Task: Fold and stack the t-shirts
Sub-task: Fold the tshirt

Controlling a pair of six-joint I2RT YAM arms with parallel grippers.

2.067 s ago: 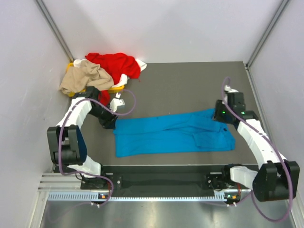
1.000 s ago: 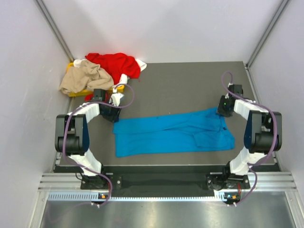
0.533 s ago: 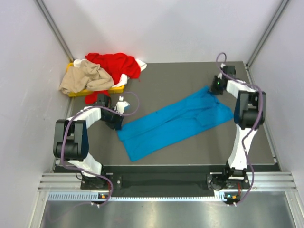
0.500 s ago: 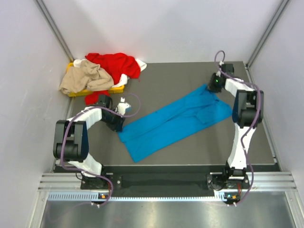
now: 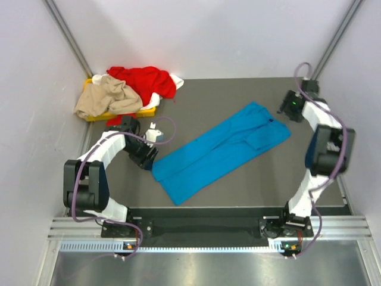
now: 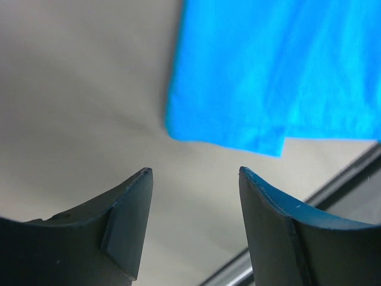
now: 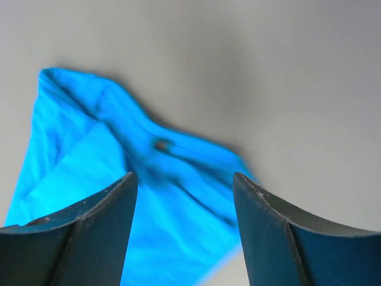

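The bright blue t-shirt (image 5: 220,152) lies folded lengthwise as a long strip, slanting from near left to far right on the dark table. My left gripper (image 5: 146,159) is open and empty just left of its near-left end; that end shows in the left wrist view (image 6: 268,71). My right gripper (image 5: 287,111) is open and empty, just right of the shirt's far-right end, which shows in the right wrist view (image 7: 119,173). A red shirt (image 5: 143,80), a beige shirt (image 5: 107,98) and white cloth (image 5: 174,81) lie heaped at the far left.
The heap rests on a yellow tray (image 5: 119,114) in the far left corner. White walls close in the table (image 5: 220,98) at the left, back and right. A metal rail (image 5: 196,241) runs along the near edge by the arm bases.
The blue shirt swung from lying across the table to a slant, its right end moved farther back. Both grippers have let go; the right one drew off to the right, the left slightly nearer.
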